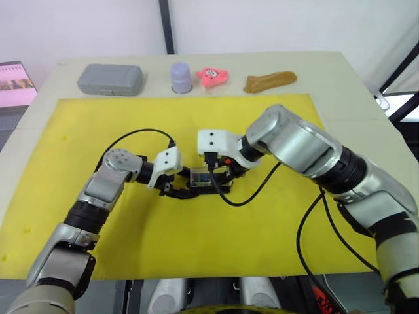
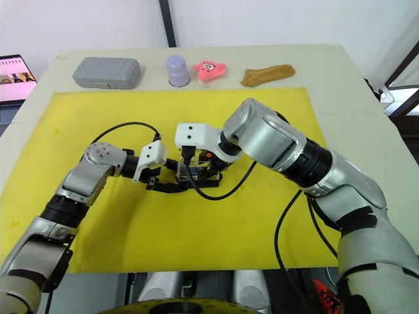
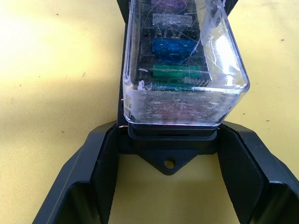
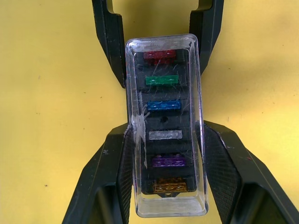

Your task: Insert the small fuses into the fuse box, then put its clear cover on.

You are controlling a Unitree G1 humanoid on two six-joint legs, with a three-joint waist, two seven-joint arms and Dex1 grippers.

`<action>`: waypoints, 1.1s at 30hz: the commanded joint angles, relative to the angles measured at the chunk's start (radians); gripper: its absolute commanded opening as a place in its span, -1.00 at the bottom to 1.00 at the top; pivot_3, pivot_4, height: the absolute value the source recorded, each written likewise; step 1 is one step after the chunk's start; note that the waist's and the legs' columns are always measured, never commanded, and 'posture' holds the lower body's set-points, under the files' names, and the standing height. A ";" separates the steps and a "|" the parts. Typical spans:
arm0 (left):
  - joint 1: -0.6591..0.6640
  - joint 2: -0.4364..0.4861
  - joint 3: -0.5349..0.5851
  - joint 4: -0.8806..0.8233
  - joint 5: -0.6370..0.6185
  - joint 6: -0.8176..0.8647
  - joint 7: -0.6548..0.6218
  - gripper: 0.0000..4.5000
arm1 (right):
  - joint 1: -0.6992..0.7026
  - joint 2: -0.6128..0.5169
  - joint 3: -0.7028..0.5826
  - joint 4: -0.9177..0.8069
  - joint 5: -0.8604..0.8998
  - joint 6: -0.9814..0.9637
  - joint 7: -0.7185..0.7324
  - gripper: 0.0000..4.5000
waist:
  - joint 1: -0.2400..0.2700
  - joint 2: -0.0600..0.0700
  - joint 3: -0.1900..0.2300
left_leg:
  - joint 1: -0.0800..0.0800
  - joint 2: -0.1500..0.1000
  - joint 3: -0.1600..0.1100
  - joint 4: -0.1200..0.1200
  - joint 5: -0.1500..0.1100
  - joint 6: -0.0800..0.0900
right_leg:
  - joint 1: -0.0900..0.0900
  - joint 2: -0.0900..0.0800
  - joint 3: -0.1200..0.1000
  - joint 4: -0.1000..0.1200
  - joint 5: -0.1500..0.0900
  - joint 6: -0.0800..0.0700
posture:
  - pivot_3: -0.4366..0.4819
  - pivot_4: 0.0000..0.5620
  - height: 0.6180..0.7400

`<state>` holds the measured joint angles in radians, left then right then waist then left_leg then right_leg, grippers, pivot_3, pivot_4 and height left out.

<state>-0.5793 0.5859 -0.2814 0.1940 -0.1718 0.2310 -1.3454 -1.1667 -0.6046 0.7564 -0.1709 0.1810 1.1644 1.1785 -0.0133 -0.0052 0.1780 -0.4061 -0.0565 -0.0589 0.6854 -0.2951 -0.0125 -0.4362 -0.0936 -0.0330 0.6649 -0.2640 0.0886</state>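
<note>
The black fuse box (image 1: 208,179) lies mid-mat with the clear cover (image 4: 164,126) seated over it. Under the cover the small fuses stand in a row in their slots: red (image 4: 159,56), green (image 4: 162,80), blue (image 4: 163,105), clear-grey (image 4: 165,135), purple (image 4: 168,161) and orange (image 4: 170,185). My left gripper (image 1: 178,190) clasps one end of the box's black base (image 3: 168,140), a finger on either side. From the opposite end, my right gripper (image 4: 166,133) has its fingers (image 4: 117,158) pressed against the cover's long sides.
The yellow mat (image 1: 78,131) covers the table. Along the far edge sit a grey case (image 1: 110,79), a lilac cup (image 1: 181,77), a pink star toy (image 1: 212,76) and a brown lump (image 1: 269,81). A laptop (image 1: 14,84) stands off the table's left. Black cables (image 1: 242,196) loop beside the box.
</note>
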 commanded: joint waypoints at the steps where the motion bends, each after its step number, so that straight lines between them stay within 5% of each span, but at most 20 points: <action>1: 0.003 -0.001 -0.014 -0.012 0.003 0.004 -0.011 0.13 | -0.007 -0.002 -0.013 -0.022 0.004 -0.018 -0.003 -0.27 | 0.000 0.000 0.000 | 0.000 0.000 0.000 0.000 0.000 0.000 | 0.000 0.000 0.000 0.000 0.000 0.000 | -0.05 -0.47 0.85; 2: 0.003 -0.001 -0.014 -0.012 0.003 0.004 -0.011 0.13 | -0.005 -0.002 -0.013 -0.023 0.005 -0.018 -0.004 -0.27 | 0.000 0.000 0.000 | 0.000 0.000 0.000 0.000 0.000 0.000 | 0.000 0.000 0.000 0.000 0.000 0.000 | -0.05 -0.47 0.85; 8: 0.007 0.000 -0.013 -0.015 0.003 0.004 -0.010 0.13 | 0.004 0.001 -0.012 -0.024 0.005 -0.012 -0.014 0.97 | 0.000 0.000 0.000 | 0.000 0.000 0.000 0.000 0.000 0.000 | 0.000 0.000 0.000 0.000 0.000 0.000 | -0.05 -0.47 0.85; 20: 0.014 0.000 -0.012 -0.021 0.003 0.008 -0.003 0.13 | -0.060 -0.063 -0.157 -0.055 0.063 -0.037 0.037 0.97 | 0.002 0.000 0.000 | 0.000 0.000 0.000 0.000 0.000 0.000 | 0.000 0.000 0.000 0.000 0.000 0.000 | -0.05 -0.47 0.85; 25: 0.018 0.001 -0.011 -0.019 0.007 0.003 -0.001 0.13 | 0.044 -0.093 -0.314 -0.116 0.143 -0.133 0.045 0.97 | 0.001 0.000 0.000 | 0.000 0.000 0.000 0.000 0.000 0.000 | 0.000 0.000 0.000 0.000 0.000 0.000 | -0.05 -0.47 0.85; 28: 0.019 0.002 -0.012 -0.015 0.010 -0.004 -0.001 0.13 | 0.196 -0.031 -0.411 -0.129 0.132 -0.327 -0.048 0.61 | 0.002 -0.002 -0.001 | 0.000 0.000 0.000 0.000 0.000 0.001 | 0.001 0.000 0.000 0.000 0.000 0.000 | -0.05 -0.47 0.85; 33: 0.016 -0.001 -0.016 -0.007 0.018 -0.013 0.001 0.13 | 0.376 0.054 -0.473 -0.083 0.155 -0.446 -0.115 -0.48 | 0.001 -0.002 -0.001 | 0.001 0.000 0.001 0.000 0.000 0.000 | 0.001 -0.001 0.000 0.000 0.000 0.000 | -0.05 -0.47 0.85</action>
<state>-0.5718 0.5847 -0.2804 0.1881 -0.1638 0.2256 -1.3413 -0.7834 -0.5619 0.3395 -0.2464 0.3110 0.7364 1.0802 -0.0126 -0.0072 0.1768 -0.4053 -0.0562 -0.0581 0.6855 -0.2951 -0.0123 -0.4348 -0.0937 -0.0329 0.6649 -0.2640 0.0887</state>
